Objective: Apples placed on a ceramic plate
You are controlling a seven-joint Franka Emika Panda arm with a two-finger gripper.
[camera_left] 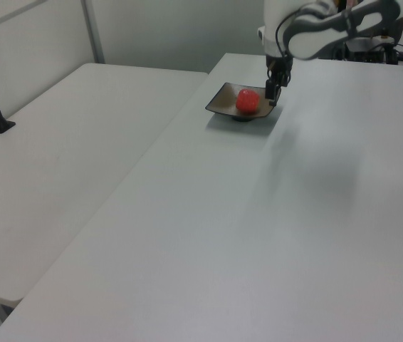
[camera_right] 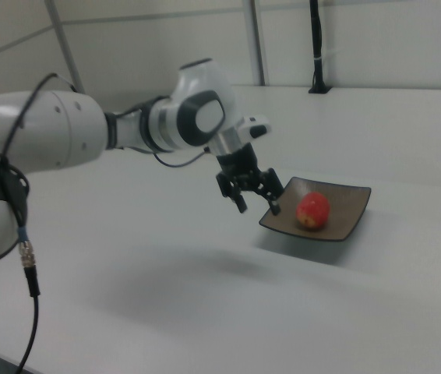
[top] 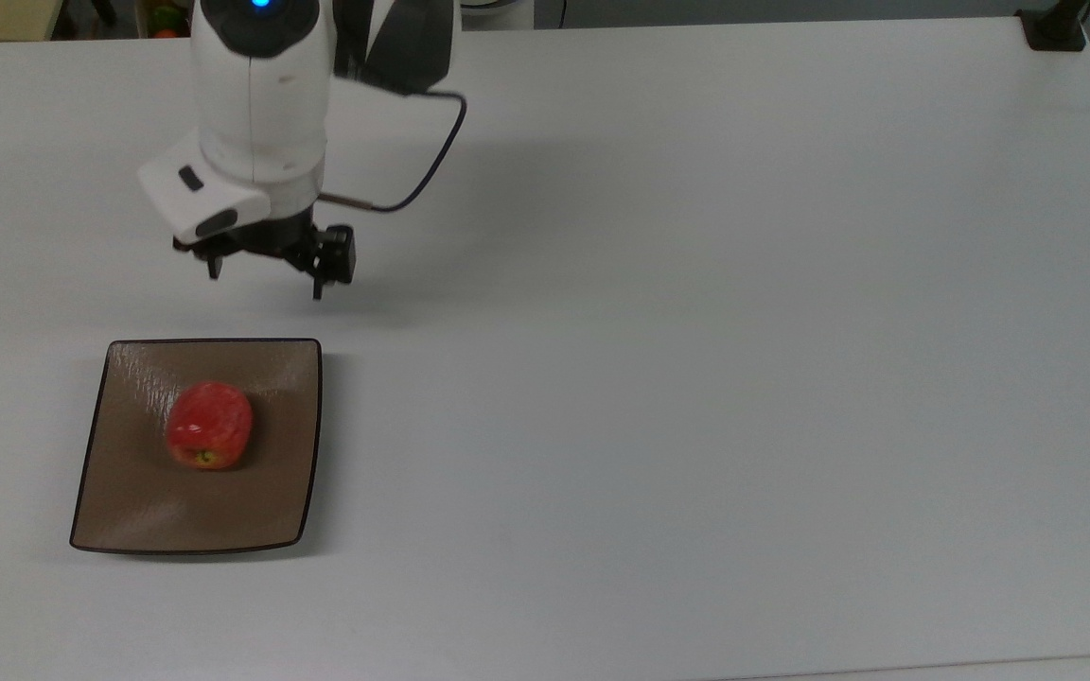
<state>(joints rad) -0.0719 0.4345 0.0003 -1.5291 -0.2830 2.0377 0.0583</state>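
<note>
White tabletop (top: 696, 378), matte and smooth, large; in the left view a second white table (camera_left: 59, 164) butts against it on the left view's left, with pale wall panels behind. Black post (camera_right: 315, 47) clamped at the far edge in the right view. Franka arm (top: 256, 104), glossy white shells with dark joint sections, thin dark cable looping off the wrist. Ceramic plate (top: 129, 511) near the top view's left edge: square, glossy tan-brown, thin dark rim, rounded corners, shallow dish; in the right view its corners lift off the table. Apple (top: 209, 426) lies inside the dish, slightly toward the plate's far side, long axis roughly along the top view's vertical, greenish stem end tipped toward the top view's bottom edge; skin bright red, streaked, shiny. Gripper (top: 266, 287) black, above bare table beyond the plate's far edge, fingers spread apart, nothing between them, clear of apple and plate.
</note>
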